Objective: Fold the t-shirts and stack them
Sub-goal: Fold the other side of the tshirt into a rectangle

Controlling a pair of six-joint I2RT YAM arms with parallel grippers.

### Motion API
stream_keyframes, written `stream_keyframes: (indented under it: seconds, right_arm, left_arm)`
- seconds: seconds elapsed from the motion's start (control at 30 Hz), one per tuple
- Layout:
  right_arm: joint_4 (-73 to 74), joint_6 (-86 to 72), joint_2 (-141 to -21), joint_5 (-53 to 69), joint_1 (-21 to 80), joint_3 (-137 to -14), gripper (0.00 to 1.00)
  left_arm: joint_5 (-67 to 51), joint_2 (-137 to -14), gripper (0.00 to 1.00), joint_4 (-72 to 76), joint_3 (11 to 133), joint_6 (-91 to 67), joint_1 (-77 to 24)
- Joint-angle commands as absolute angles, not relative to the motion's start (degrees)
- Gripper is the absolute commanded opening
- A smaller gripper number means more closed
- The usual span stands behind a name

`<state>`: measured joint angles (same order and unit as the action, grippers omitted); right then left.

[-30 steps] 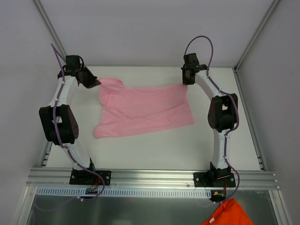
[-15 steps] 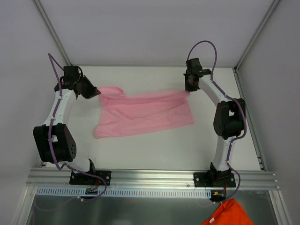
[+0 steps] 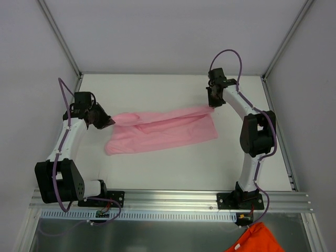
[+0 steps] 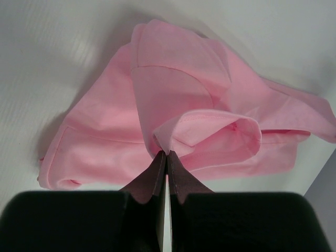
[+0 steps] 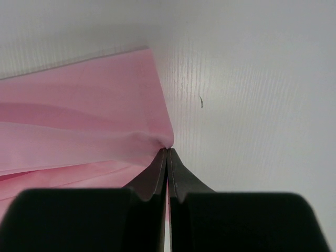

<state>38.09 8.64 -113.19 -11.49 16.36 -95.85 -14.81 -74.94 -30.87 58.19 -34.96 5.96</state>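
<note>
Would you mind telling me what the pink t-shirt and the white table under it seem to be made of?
The t-shirt looks like thin, soft knit fabric, perhaps cotton, with a matte finish: it drapes in loose rolls and shows a stitched hem. The table looks like white matte plastic sheet, possibly corrugated, judging by its fine parallel ribs; I cannot be sure.

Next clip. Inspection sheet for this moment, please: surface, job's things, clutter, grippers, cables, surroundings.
Surface: white table, nothing seen on it but the shirt.
Job's things: one pink t-shirt, far edge raised at both ends, partly doubled over itself.
Clutter: orange cloth off the table, below the near rail.
Grippers: left gripper shut on the shirt's left end; right gripper shut on its right corner.
Cables: purple cables loop along both arms, off the shirt.
Surroundings: grey walls, aluminium rail.
</note>
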Motion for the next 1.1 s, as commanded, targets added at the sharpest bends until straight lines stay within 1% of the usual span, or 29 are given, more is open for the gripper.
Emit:
stream_keyframes:
  seconds: [0.0,0.17,0.33,0.5,0.6,0.67,0.7,0.73,0.77,0.8,0.83,0.87,0.9,0.93,0.97,1.03,1.07]
  right_arm:
    - [40.60,10.19,-108.98,-10.29,16.70,-96.15,0.01]
    - [44.03,11.07,-109.25,-7.91,16.70,-96.42,0.01]
    - [42.89,10.28,-108.37,-5.28,16.70,-93.87,0.01]
    - [42.01,10.63,-109.33,-5.36,16.79,-93.43,0.01]
    - [43.23,11.77,-111.70,-5.72,16.87,-96.14,0.01]
    - [46.91,12.56,-114.24,-5.80,16.79,-100.36,0.01]
    - [47.63,12.92,-114.43,-5.71,16.87,-101.15,0.08]
    - [47.55,13.01,-114.17,-6.32,16.87,-101.25,0.16]
    - [46.50,13.01,-112.69,-6.59,16.96,-99.94,0.28]
    - [45.89,12.92,-111.89,-6.77,16.88,-99.24,0.32]
    - [45.62,12.92,-111.19,-6.51,16.88,-98.71,0.37]
    - [45.44,12.75,-110.57,-6.33,16.96,-98.01,0.50]
    - [45.61,12.83,-109.52,-5.98,16.88,-97.91,0.55]
    - [45.88,12.83,-108.99,-6.06,16.88,-97.91,0.57]
    - [45.88,12.83,-108.29,-6.15,16.88,-97.74,0.58]
    - [45.97,12.83,-106.09,-6.42,16.88,-97.56,0.59]
    - [46.14,13.01,-105.47,-6.33,16.88,-97.56,0.58]
  left_arm:
    - [-13.54,-73.65,0.00,-31.82,56.61,-33.05,5.45]
    - [-11.52,-73.04,0.00,-32.86,55.37,-33.05,5.54]
    - [-6.95,-74.44,0.00,-35.07,56.34,-33.40,5.45]
    - [-4.05,-75.67,0.00,-35.34,55.90,-33.93,5.54]
    - [-3.16,-77.25,0.00,-35.68,55.90,-34.28,5.54]
    - [-3.43,-78.04,0.00,-35.77,56.16,-34.28,5.54]
    - [-3.51,-78.57,0.00,-35.60,56.08,-34.36,5.54]
    - [-3.34,-78.66,0.03,-35.68,56.07,-34.63,5.54]
    - [-3.25,-78.75,0.09,-35.77,56.07,-34.89,5.54]
    - [-3.34,-79.01,0.34,-35.77,56.16,-35.15,5.54]
    - [-3.60,-79.10,0.44,-35.86,56.34,-35.33,5.54]
    - [-4.04,-79.19,0.58,-35.69,56.69,-35.42,5.54]
    - [-4.39,-79.10,0.74,-35.60,57.04,-35.51,5.54]
    - [-4.66,-78.93,0.93,-35.42,57.48,-35.68,5.54]
    - [-5.01,-78.75,0.95,-35.16,58.70,-35.86,5.54]
    - [-5.80,-77.79,0.95,-34.37,60.11,-36.30,5.54]
    - [-7.45,-77.26,0.95,-33.15,61.60,-36.39,5.54]
